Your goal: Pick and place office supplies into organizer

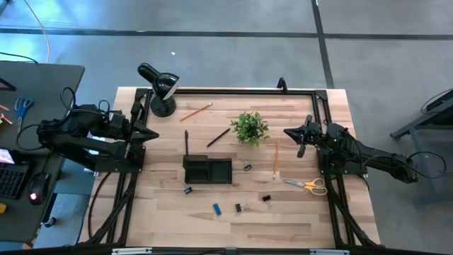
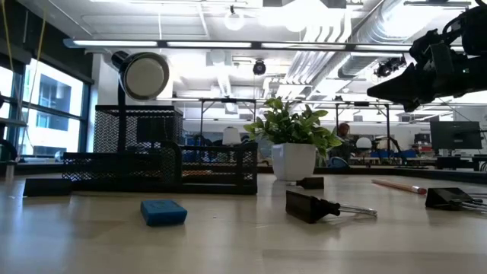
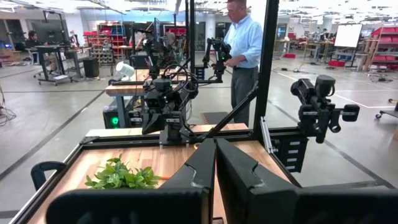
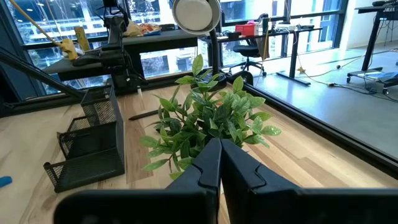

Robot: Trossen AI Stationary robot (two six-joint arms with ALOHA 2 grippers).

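The black mesh organizer [image 1: 207, 170] stands mid-table, also seen in the low view [image 2: 160, 164]. Around it lie orange pencils [image 1: 196, 111] [image 1: 276, 157], dark pencils [image 1: 218, 137] [image 1: 187, 142], yellow-handled scissors [image 1: 308, 184], several black binder clips [image 1: 241, 207] [image 2: 312, 205] and a blue eraser [image 1: 216, 208] [image 2: 163, 212]. My left gripper [image 1: 152, 134] [image 3: 215, 162] hangs shut over the table's left edge, pointing level toward the right. My right gripper [image 1: 289, 131] [image 4: 220, 155] is shut at the right side, pointing at the plant, holding nothing.
A small green potted plant [image 1: 249, 127] stands just in front of the right gripper. A black gooseneck lamp [image 1: 159, 88] stands at the far left corner. A black frame rail [image 1: 233, 91] runs along the far edge. A person [image 3: 244, 50] stands in the room beyond.
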